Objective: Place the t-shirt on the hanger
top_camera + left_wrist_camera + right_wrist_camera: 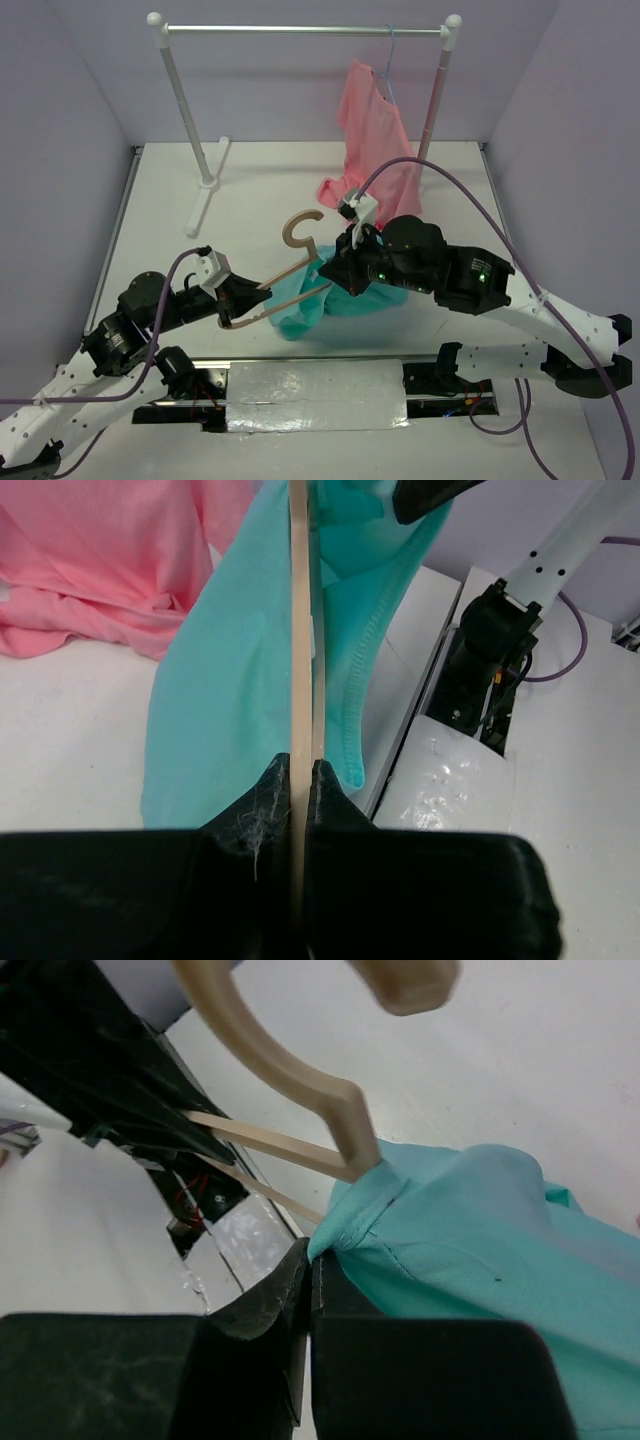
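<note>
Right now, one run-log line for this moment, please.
left gripper: shut on hanger | right gripper: shut on t-shirt edge by hook base | held hanger arm: bare | status: t-shirt not fully on

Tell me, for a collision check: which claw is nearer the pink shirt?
Right. The right claw, pinching the t-shirt, sits just in front of the pink shirt; the left claw, clamped on the hanger, is farther near-left.

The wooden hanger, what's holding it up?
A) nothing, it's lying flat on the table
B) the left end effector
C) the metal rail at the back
B: the left end effector is shut on the hanger, its jaws pinching the thin wooden bar from both sides.
</note>
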Action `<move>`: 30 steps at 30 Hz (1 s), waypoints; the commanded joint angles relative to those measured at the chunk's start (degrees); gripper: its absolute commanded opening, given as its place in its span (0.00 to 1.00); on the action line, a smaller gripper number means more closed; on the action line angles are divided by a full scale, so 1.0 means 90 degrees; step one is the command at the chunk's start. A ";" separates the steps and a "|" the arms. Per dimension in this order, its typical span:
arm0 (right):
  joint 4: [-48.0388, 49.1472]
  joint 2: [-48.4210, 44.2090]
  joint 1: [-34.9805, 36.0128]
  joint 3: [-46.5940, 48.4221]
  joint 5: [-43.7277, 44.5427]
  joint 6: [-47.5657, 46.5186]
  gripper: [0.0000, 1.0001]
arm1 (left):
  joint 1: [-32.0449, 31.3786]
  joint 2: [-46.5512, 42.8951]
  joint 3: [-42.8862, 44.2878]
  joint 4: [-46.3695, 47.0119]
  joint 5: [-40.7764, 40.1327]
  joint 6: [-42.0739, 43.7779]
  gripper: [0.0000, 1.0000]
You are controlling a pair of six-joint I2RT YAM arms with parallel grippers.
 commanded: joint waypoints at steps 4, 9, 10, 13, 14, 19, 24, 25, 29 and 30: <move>-0.0002 0.0068 0.0413 0.0598 0.0238 0.0068 0.20 | -0.0004 -0.0092 -0.0166 0.1239 0.0316 -0.0270 0.00; -0.0168 -0.0322 0.0423 0.0578 0.0580 -0.0146 0.53 | -0.0013 -0.0219 -0.0244 0.1268 0.0511 -0.0231 0.00; -0.0198 -0.0381 0.0433 0.0608 0.0639 -0.0195 0.56 | -0.0013 -0.0238 -0.0254 0.1327 0.0550 -0.0231 0.00; -0.0461 -0.0498 0.0423 0.0773 0.0922 -0.0429 0.63 | -0.0013 -0.0268 -0.0303 0.1415 0.0716 -0.0289 0.00; -0.0607 -0.0518 0.0433 0.0832 0.0990 -0.0498 0.64 | -0.0013 -0.0268 -0.0303 0.1425 0.0832 -0.0289 0.00; -0.0677 -0.0800 0.0423 0.0599 0.1303 -0.1015 0.71 | -0.0013 -0.0180 -0.0303 0.1493 0.1087 -0.0338 0.00; -0.0257 -0.1436 0.0423 -0.0046 0.1265 -0.2205 0.75 | -0.0013 -0.0053 -0.0225 0.1436 0.1525 -0.0280 0.00; -0.0266 -0.1436 0.0423 -0.0066 0.1313 -0.2343 0.76 | -0.0013 0.0034 -0.0186 0.1406 0.1643 -0.0231 0.00; -0.0510 -0.1300 0.0423 -0.0085 0.0877 -0.2899 0.76 | -0.0013 0.0318 -0.0010 0.1211 0.2141 -0.0163 0.00; -0.0511 -0.1290 0.0433 -0.0114 0.0671 -0.3075 0.76 | -0.0013 0.0367 0.0019 0.1123 0.2190 -0.0153 0.00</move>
